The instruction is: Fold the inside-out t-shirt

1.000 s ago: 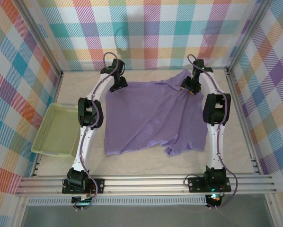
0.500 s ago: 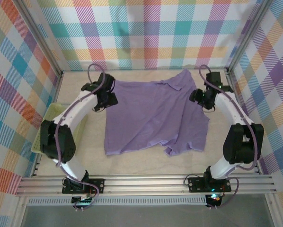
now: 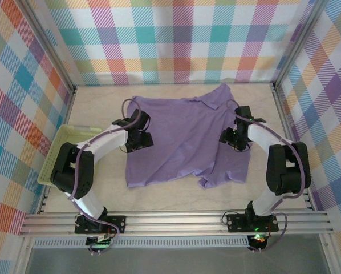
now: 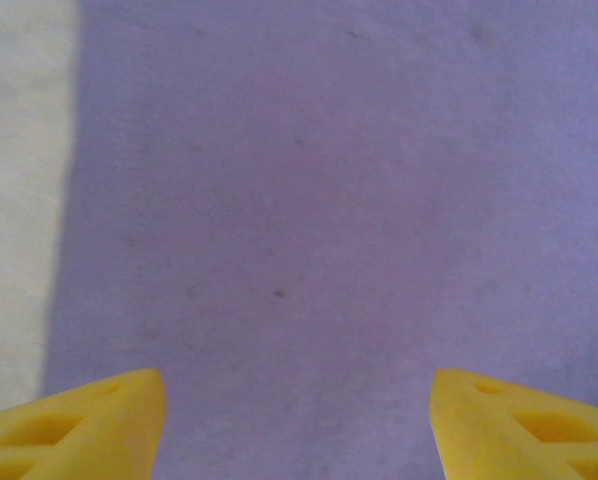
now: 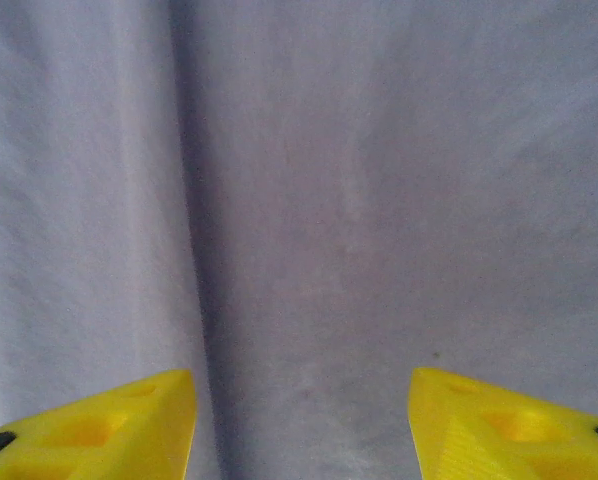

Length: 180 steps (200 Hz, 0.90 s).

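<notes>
One wrinkly lavender-purple fabric t-shirt [image 3: 185,134] lies on the surface [image 3: 159,197]. The left claw [image 3: 139,140] and the right claw [image 3: 234,138], two together, hang over it, both open.

Layout on table [image 3: 284,171]:
Found t-shirt [image 3: 182,137] centred, tray [image 3: 65,157] left of it, left gripper [image 3: 139,140] above its left edge, right gripper [image 3: 233,138] above its right side.
</notes>
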Each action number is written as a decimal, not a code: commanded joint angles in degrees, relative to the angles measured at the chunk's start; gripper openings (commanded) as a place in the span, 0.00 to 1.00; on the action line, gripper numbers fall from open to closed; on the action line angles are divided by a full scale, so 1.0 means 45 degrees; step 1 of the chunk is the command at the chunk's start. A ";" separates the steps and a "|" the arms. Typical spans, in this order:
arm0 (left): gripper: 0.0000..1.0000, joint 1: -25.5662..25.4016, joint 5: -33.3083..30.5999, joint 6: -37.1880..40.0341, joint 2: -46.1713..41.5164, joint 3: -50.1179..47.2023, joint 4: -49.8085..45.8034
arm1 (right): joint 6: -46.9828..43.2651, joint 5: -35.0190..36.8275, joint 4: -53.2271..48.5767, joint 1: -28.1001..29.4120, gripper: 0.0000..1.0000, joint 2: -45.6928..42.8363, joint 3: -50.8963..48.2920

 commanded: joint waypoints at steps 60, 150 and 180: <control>0.70 -0.0691 -0.0705 -0.1461 -0.1940 -0.3854 0.0137 | 0.1306 0.0865 -0.0417 0.1393 0.56 -0.1066 -0.3053; 0.72 0.1383 -0.1485 0.0332 0.1221 0.4828 -0.1910 | 0.0612 0.1432 -0.0357 0.1394 0.68 -0.1695 0.0686; 0.74 0.2318 -0.1807 0.0415 0.4441 0.8743 -0.1869 | 0.0405 0.0825 -0.0597 0.1376 0.68 0.1299 0.3494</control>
